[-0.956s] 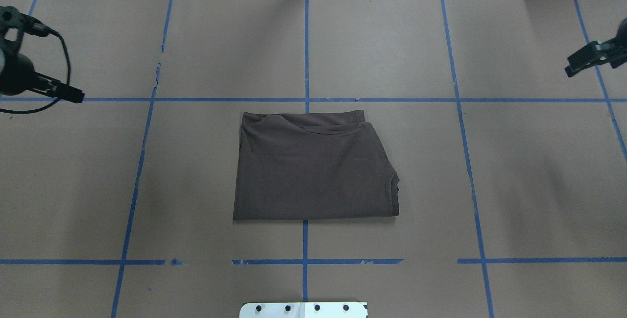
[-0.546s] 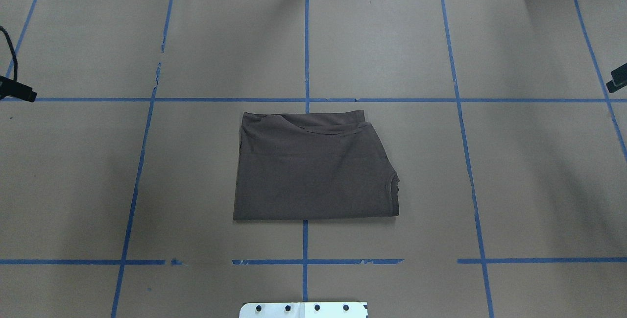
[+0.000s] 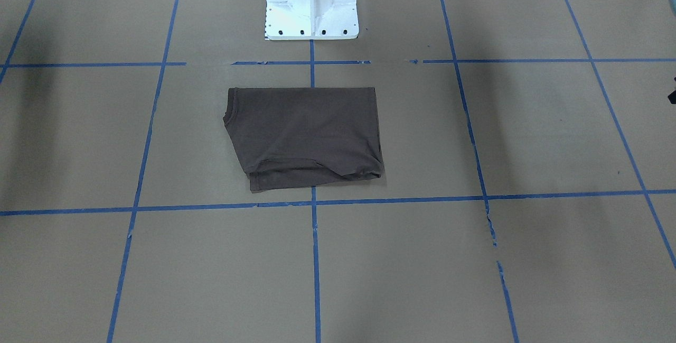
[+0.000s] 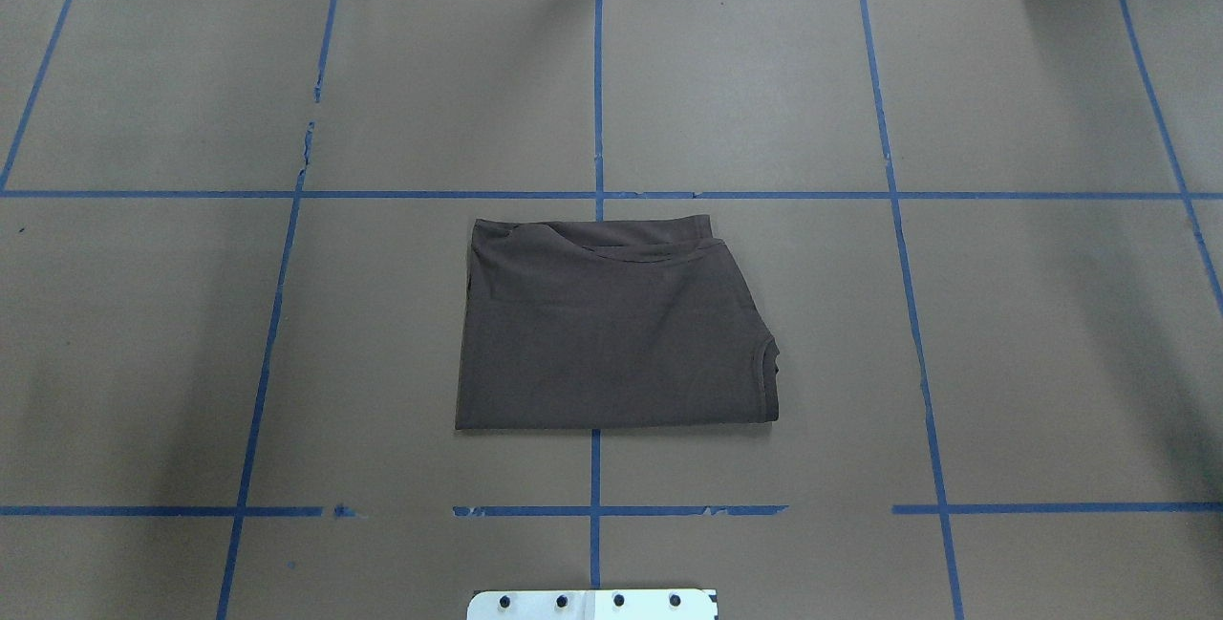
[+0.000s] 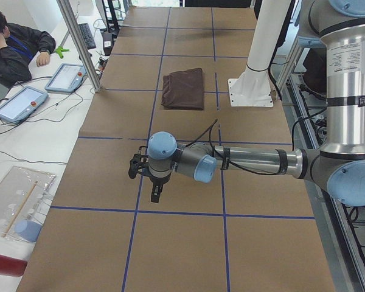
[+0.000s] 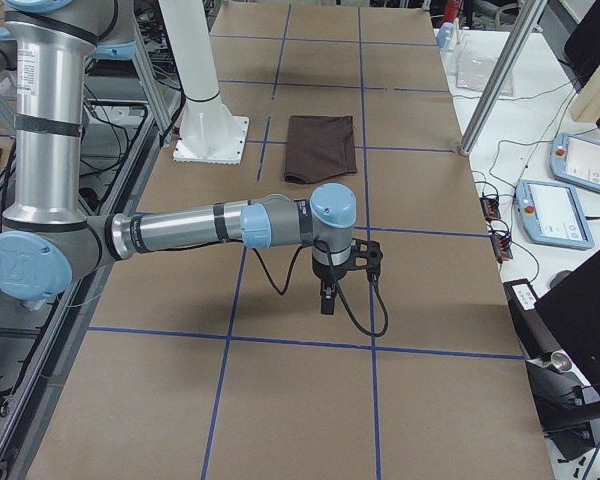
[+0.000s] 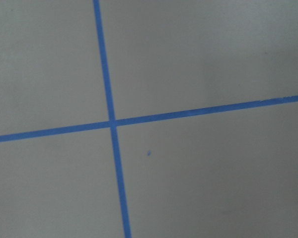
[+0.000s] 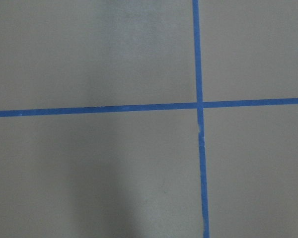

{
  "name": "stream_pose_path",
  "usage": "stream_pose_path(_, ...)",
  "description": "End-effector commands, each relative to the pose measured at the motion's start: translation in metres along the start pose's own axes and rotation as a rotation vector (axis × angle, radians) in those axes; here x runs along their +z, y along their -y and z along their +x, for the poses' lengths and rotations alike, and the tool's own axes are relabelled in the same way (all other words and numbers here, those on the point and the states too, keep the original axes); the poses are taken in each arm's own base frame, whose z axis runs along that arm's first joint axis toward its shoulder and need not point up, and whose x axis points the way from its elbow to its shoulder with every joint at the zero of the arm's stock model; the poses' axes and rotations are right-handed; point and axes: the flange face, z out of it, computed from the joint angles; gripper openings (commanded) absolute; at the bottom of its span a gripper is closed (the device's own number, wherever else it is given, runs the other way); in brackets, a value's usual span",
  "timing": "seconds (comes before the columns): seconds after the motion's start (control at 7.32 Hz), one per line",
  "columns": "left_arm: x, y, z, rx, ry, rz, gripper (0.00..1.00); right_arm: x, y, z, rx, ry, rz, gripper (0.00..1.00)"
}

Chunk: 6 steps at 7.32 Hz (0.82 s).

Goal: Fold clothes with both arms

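The dark brown T-shirt (image 4: 611, 333) lies folded into a rough rectangle at the table's middle, flat on the brown paper; it also shows in the front view (image 3: 306, 131) and both side views (image 5: 184, 88) (image 6: 322, 148). Nothing touches it. My left gripper (image 5: 154, 194) hangs pointing down over the table's left end, far from the shirt. My right gripper (image 6: 327, 300) hangs pointing down over the right end, also far from it. Both show only in the side views, so I cannot tell whether they are open or shut. The wrist views show only paper and blue tape lines.
The white pedestal base (image 3: 311, 5) stands at the table's near edge in front of the shirt. Blue tape lines grid the paper. A seated operator (image 5: 12, 48) and tablets (image 5: 67, 76) (image 6: 555, 210) are beyond the far edge, with a metal post (image 5: 79, 42).
Both grippers have moved outward past the left and right edges of the overhead view and no longer show there. The folded shirt has not moved.
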Motion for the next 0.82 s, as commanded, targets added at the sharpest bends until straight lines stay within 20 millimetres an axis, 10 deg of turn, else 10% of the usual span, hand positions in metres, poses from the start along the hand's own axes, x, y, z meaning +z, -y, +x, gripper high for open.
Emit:
stream_pose_path(0.0, 0.002, -0.017, -0.017, -0.035, 0.003, -0.016, 1.00, 0.024, -0.030, 0.028, -0.009, -0.011, -0.058, 1.00)
stream_pose_path(0.68, 0.012, -0.043, -0.023, -0.140, -0.064, -0.118, 1.00, 0.028, -0.038, 0.033, 0.005, -0.008, -0.069, 1.00)
